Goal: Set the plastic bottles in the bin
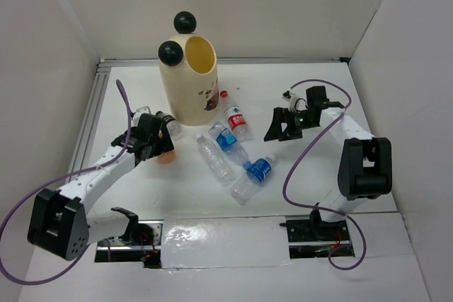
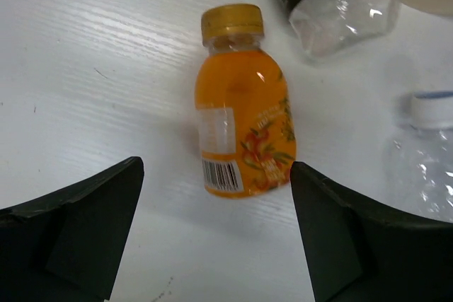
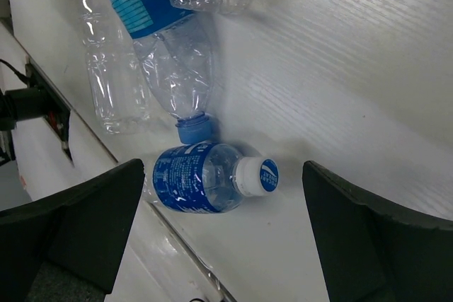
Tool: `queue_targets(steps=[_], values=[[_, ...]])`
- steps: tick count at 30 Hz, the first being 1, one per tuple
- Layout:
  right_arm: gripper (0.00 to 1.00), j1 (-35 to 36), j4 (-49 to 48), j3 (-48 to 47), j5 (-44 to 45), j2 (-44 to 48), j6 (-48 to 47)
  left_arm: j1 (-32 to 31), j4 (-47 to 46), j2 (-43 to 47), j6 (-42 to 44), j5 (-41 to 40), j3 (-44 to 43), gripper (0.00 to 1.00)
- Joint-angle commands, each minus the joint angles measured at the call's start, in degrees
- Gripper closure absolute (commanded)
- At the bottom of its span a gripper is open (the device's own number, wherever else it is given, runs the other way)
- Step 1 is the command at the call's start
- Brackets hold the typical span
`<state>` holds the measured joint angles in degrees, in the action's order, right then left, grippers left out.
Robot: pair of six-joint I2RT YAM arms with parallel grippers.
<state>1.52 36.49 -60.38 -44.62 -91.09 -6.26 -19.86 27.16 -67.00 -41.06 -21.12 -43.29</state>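
Left arm stretched low, left tool spread over orange bottle, right tool spread above blue-labelled bottle

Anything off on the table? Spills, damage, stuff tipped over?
No spill visible. The bottles all lie on their sides. The blue-label bottle by the small blue-wrapped bottle is dented and crumpled. The orange bottle looks intact, capped. The bin stands upright.

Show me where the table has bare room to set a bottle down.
Bare table lies beyond the right gripper, right of the bin, and along the near strip before the arm bases. Crowded: the middle, where clear bottles lie packed, and beside the bin around the left gripper.
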Motion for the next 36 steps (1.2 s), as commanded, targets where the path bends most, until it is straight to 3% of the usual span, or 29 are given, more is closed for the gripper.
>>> queue_targets(steps=[1, 9, 11, 14, 16, 17, 20, 24, 25, 27, 29, 33, 36], values=[[0.0, -1.9, -1.7, -0.6, -1.9, 2.0, 0.4, 2.1, -6.6, -4.7, 3.8, -2.3, -1.5, 0.03], [0.0, -4.4, -1.7, 1.1, -3.0, 3.7, 0.4, 3.3, -16.7, -13.9, 7.5, 2.7, 0.2, 0.02], [0.0, -4.4, -1.7, 1.1, -3.5, 3.7, 0.4, 3.3, -17.4, -14.6, 7.5, 2.8, 0.2, 0.12], [0.0, -4.4, -1.7, 1.7, -3.5, 3.7, 0.4, 2.8, -16.3, -13.6, 7.5, 2.8, 0.9, 0.37], [0.0, -4.4, -1.7, 1.7, -4.1, 3.7, -0.2, 2.8, -14.2, -10.2, 6.3, 2.8, 2.8, 0.47], [0.0, -4.4, -1.7, 1.7, -4.1, 3.7, -0.2, 2.1, -13.4, -8.8, 6.3, 2.2, 2.9, 0.58], [0.0, -4.4, -2.3, 2.8, -4.7, 4.3, -0.2, -2.7, -7.4, 1.8, 3.5, 0.8, 3.6, 0.78], [0.05, -4.4, -2.8, 3.4, -5.9, 5.4, -1.3, -9.3, 1.5, 13.9, 2.3, 2.5, -0.6, 0.94], [0.06, -3.9, -2.8, 3.4, -5.9, 5.4, -2.3, -10.8, 2.5, 13.9, 3.1, 3.9, -2.0, 0.94], [0.11, -3.4, -2.0, 3.4, -6.5, 5.4, -5.4, -14.9, 1.5, 18.7, 7.2, 9.7, -5.5, 0.95], [0.3, -2.7, -1.3, 4.1, -6.5, 5.9, -8.0, -17.7, -1.3, 17.8, 11.0, 12.2, -12.5, 0.95], [0.71, -0.6, -0.7, 5.3, -8.6, 6.5, -13.3, -22.6, -3.9, 6.5, 19.3, 11.3, -32.3, 1.0], [0.75, 1.0, -0.7, 5.9, -8.6, 7.7, -13.9, -23.9, -6.4, -6.6, 26.5, 8.0, -47.5, 1.0]])
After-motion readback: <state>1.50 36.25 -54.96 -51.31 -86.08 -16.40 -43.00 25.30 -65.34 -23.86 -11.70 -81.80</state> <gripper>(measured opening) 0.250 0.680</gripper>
